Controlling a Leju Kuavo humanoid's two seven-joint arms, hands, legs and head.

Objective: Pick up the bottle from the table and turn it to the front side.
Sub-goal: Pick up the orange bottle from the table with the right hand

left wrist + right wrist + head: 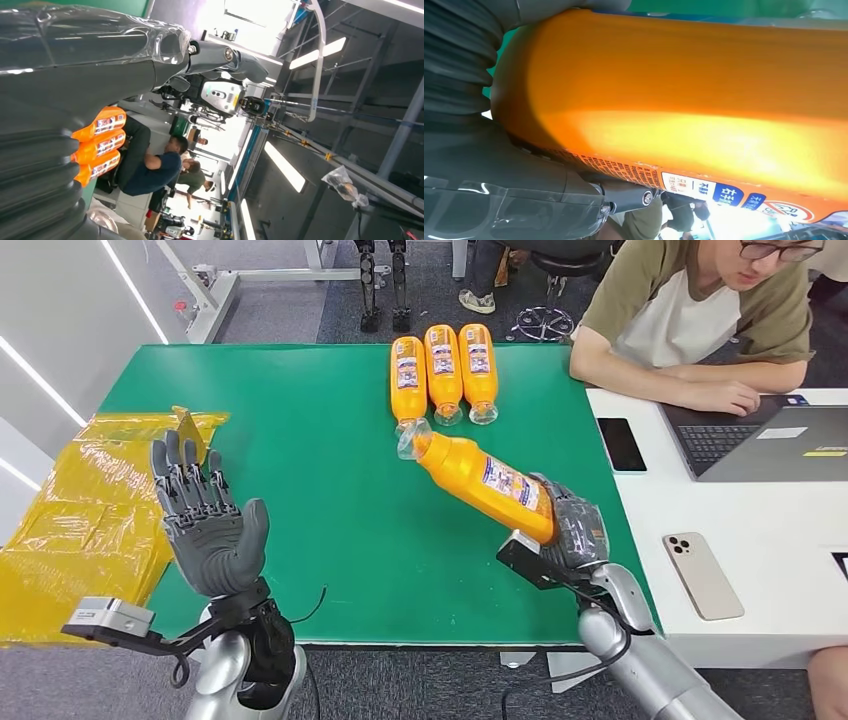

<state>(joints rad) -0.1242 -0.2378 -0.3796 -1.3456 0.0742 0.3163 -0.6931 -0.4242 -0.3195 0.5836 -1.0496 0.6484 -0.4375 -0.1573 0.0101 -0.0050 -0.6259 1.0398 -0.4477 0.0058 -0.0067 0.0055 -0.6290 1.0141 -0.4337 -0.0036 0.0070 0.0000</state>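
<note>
1. Gripping the bottle at its base, the right hand holds it tilted above the green table, label up.
2. Setting down is judged left.
3. The left hand is raised, fingers spread, holding nothing.

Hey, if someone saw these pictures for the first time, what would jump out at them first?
Probably the orange bottle gripped in the robot's right hand, tilted above the green table. Next, the left hand raised with fingers spread, holding nothing. Three more orange bottles lie side by side at the table's far edge.
</note>
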